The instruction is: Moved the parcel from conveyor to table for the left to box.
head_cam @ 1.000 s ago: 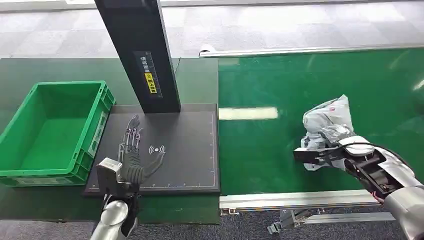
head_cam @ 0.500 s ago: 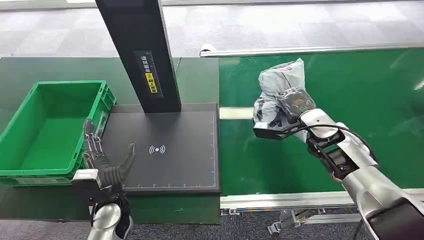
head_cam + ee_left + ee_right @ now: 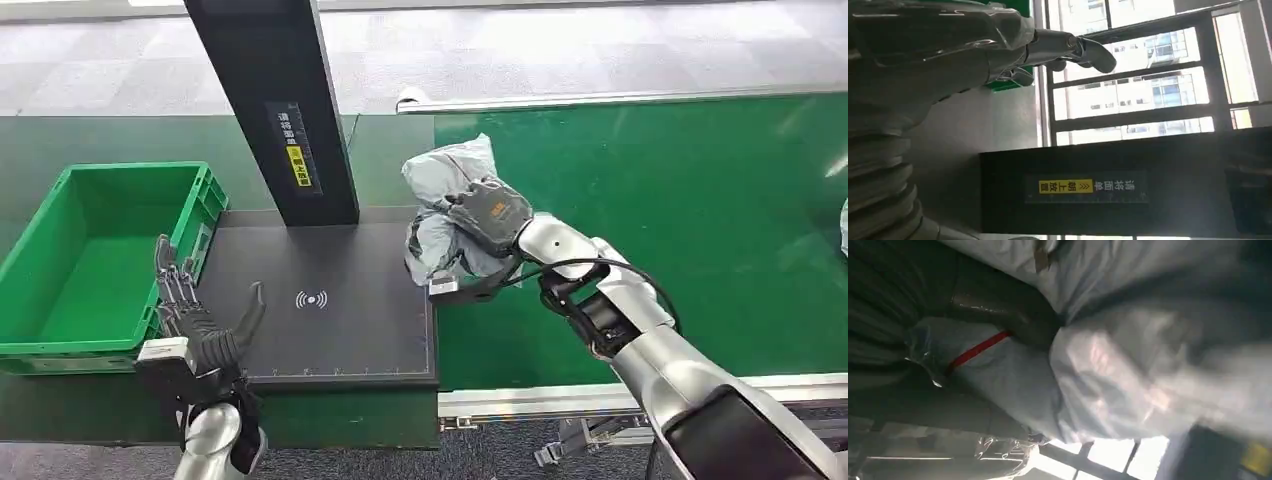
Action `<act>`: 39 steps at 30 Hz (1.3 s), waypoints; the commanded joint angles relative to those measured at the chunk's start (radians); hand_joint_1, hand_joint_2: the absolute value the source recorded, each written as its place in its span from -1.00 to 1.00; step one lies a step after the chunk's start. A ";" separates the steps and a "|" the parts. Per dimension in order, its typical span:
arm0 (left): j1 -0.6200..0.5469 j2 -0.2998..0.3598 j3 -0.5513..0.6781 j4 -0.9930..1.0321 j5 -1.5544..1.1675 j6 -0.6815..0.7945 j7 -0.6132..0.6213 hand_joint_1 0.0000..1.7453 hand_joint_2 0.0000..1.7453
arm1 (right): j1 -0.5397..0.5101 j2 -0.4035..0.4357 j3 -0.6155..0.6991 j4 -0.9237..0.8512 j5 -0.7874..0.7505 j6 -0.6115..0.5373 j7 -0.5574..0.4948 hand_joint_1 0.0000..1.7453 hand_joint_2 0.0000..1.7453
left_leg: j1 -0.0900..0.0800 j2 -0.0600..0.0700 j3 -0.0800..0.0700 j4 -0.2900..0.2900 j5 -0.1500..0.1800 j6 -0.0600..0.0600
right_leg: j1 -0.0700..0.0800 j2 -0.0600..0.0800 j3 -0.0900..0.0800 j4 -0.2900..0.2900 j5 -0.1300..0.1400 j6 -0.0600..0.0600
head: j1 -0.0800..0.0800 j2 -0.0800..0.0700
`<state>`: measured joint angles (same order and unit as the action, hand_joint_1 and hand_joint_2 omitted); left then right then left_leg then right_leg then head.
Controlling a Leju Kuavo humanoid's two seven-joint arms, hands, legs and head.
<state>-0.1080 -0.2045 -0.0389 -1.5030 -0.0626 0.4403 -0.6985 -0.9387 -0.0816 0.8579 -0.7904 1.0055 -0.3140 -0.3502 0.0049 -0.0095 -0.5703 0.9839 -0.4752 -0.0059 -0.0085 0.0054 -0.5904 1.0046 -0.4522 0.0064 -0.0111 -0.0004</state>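
Head view: right robot hand [image 3: 487,222] grips the grey parcel [image 3: 448,205] upright; left robot hand [image 3: 200,320] spread.

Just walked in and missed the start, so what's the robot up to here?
The robot's right hand grips a crumpled grey parcel and holds it in the air over the seam between the green conveyor and the black scan mat on the table. Its left hand hovers open, fingers spread, over the mat's near left corner beside an empty green crate. The parcel is not yet set down.
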 commanded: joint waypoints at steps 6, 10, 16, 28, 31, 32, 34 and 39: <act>-0.101 -0.014 -0.025 0.137 0.001 -0.006 0.011 -1.00 1.00 | -0.013 0.238 0.091 0.009 -0.136 -0.016 -0.114 1.00 1.00 | -0.001 0.003 0.002 -0.001 0.000 0.000 | 0.000 0.002 0.000 -0.001 0.000 -0.001 | 0.000 0.000; -0.106 -0.019 -0.036 0.157 0.002 -0.012 0.012 -1.00 1.00 | 0.011 0.253 0.098 -0.011 -0.158 -0.043 -0.128 1.00 1.00 | -0.001 0.005 0.003 -0.001 0.000 0.000 | -0.001 0.003 0.001 -0.001 0.000 0.000 | 0.000 0.000; -0.104 -0.015 -0.045 0.163 0.009 -0.031 0.015 -1.00 1.00 | 0.036 0.259 0.073 -0.035 -0.207 -0.061 -0.164 1.00 1.00 | -0.001 0.003 0.001 -0.001 0.000 0.000 | -0.001 0.001 0.000 -0.001 0.000 -0.001 | 0.000 0.000; -0.172 -0.034 -0.106 0.259 0.033 -0.070 0.015 -1.00 1.00 | 0.103 0.312 0.067 0.054 -0.355 0.009 -0.202 1.00 1.00 | -0.001 0.003 0.003 -0.001 0.000 0.000 | -0.001 0.001 0.002 -0.001 0.000 0.000 | 0.000 0.000; -0.180 -0.035 -0.108 0.269 0.034 -0.079 0.016 -1.00 1.00 | 0.108 0.300 0.065 0.118 -0.371 0.106 -0.159 1.00 1.00 | -0.001 0.002 0.002 -0.001 0.000 0.000 | -0.001 0.000 0.001 -0.001 0.000 -0.001 | 0.000 0.000; -0.187 -0.038 -0.107 0.278 0.035 -0.087 0.018 -1.00 1.00 | 0.106 0.296 0.053 0.166 -0.399 0.199 -0.145 1.00 1.00 | -0.001 0.001 0.004 -0.002 0.000 -0.001 | 0.000 -0.001 0.003 -0.002 -0.001 -0.001 | 0.000 0.000; -0.198 -0.038 -0.104 0.284 0.035 -0.097 0.019 -1.00 1.00 | 0.098 0.296 0.035 0.239 -0.417 0.244 -0.146 1.00 1.00 | -0.001 -0.001 0.004 -0.002 0.000 -0.001 | 0.000 -0.002 0.003 -0.003 -0.001 -0.001 | 0.000 0.000; -0.199 -0.035 -0.083 0.262 0.088 -0.165 0.043 -1.00 1.00 | 0.092 0.301 -0.060 0.299 -0.532 0.365 -0.158 -1.00 1.00 | 0.000 0.000 0.002 -0.001 0.000 0.000 | 0.000 -0.001 0.001 -0.002 0.000 -0.001 | 0.001 0.000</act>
<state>-0.2353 -0.2434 -0.1289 -1.2902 -0.0332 0.3468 -0.6748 -0.8319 0.2079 0.8851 -0.6887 0.5683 -0.0789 -0.5024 0.0041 -0.0060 -0.5700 0.9841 -0.4753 -0.0059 -0.0090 0.0081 -0.5925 1.0042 -0.4520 0.0061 -0.0103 -0.0004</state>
